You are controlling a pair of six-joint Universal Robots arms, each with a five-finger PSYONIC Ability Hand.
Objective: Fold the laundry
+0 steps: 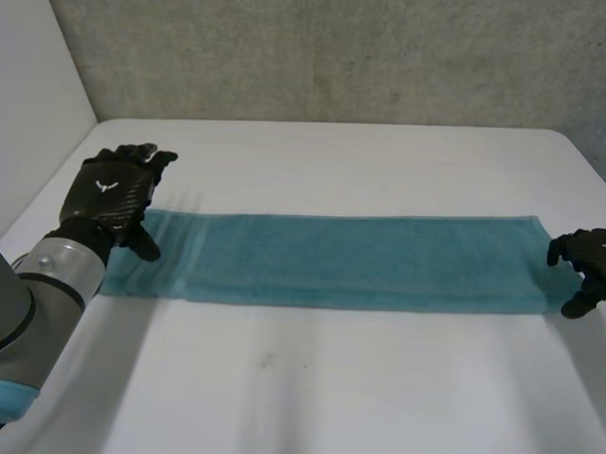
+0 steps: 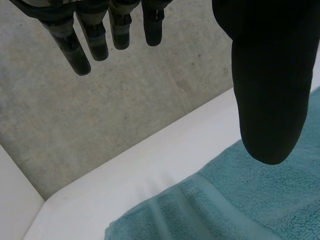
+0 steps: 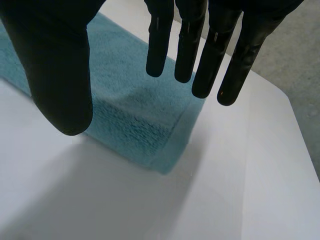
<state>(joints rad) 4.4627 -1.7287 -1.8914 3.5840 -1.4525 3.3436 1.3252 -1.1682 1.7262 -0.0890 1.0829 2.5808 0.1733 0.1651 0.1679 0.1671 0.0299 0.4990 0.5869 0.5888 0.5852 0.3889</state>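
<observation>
Teal towel (image 1: 342,260) lies flat as a long strip across the white surface (image 1: 307,387), long edges straight. It looks doubled lengthwise, judging by the thick edge at its right end.

L hand (image 1: 110,192) hangs over the towel's left end, fingers (image 2: 75,47) straight and thumb well apart: wide, holding nothing. R hand (image 1: 593,255) is at the towel's right end, fingers (image 3: 160,47) partly curled above the corner, thumb off to the side: only part open, empty. Can't tell if the R hand touches the cloth.

Step in hand, prob.: grip the short ends for an end-to-end fold. To do it well:
- Drop each hand onto its own end w/ fingers on top of the towel and thumb slid under the edge, so all layers get pinched, not just the top one.
- Grip near the corners, not the towel's middle, else corners will droop.
- Lift low and level; carry one end over to the other, matching short edges before letting go.
- Risk: a top-layer-only pinch would peel the strip open.
</observation>
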